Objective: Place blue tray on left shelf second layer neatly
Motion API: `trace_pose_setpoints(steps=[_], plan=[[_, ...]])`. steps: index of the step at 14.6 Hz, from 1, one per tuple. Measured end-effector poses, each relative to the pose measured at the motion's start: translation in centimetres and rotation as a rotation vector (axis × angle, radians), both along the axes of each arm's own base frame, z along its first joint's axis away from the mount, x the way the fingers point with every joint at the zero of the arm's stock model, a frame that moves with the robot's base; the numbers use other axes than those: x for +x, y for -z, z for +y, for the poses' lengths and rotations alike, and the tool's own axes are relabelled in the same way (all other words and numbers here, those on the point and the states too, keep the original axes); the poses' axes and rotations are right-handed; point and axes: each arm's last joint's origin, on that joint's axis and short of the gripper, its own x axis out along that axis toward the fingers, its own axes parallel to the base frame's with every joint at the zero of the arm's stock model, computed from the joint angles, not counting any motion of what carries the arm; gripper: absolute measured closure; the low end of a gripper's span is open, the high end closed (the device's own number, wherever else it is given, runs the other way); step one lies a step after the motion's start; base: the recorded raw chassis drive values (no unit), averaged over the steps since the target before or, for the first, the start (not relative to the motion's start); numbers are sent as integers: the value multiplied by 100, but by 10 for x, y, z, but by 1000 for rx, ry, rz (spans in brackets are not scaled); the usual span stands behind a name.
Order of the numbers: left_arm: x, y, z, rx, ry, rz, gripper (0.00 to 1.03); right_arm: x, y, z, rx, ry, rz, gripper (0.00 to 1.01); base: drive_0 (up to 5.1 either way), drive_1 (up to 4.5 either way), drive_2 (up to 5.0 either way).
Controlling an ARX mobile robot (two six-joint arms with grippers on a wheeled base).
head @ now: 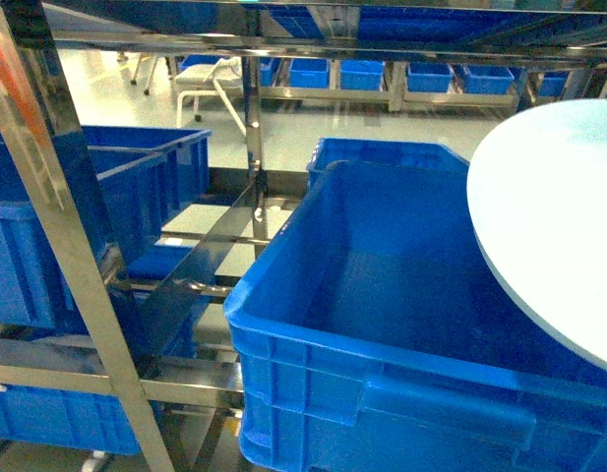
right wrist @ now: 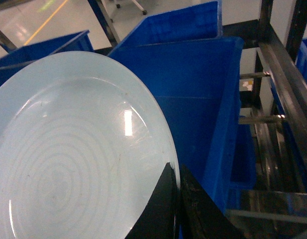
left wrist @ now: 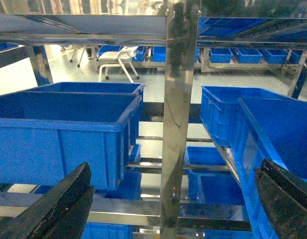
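Blue tray (right wrist: 68, 149), pale and round, pinched at the rim by the right gripper (right wrist: 176, 174) and held over a big blue crate (head: 382, 295), so not on any layer yet. Left gripper (left wrist: 168, 199) spread wide with nothing in it, facing an upright of the left shelf (left wrist: 180, 99). Left to do, by the look of it: find a free spot, lower, let go, square up. Can't tell which level counts as second, or where bare rail is. Tray's edges cut off in both views, far crates blurry.

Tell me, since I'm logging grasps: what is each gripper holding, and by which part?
The right gripper pinches a pale round plate by its rim. The left gripper is open, holding nothing.
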Motion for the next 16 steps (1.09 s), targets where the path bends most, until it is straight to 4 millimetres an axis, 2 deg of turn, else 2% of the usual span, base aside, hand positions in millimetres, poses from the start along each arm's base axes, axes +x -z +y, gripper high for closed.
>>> trace_pose_setpoints(steps=[3,5,8,10,12,16], plan=[[0,0,0,0,0,0,5,40,-5,0,80,30,-4,99,0,0,0],[0,0,0,0,0,0,5,61,6,9,98,19,45,99,0,0,0],[0,0,0,0,0,0,5,73,25,38,61,-7,119,99,0,0,0],[0,0,0,0,0,0,5,80,38,46,49,9,136,99,0,0,0],[0,0,0,0,0,0,5,94,56,46,87,44,199,99,0,0,0],[0,0,0,0,0,0,5,127,51,30,163,109,152,99,0,0,0]])
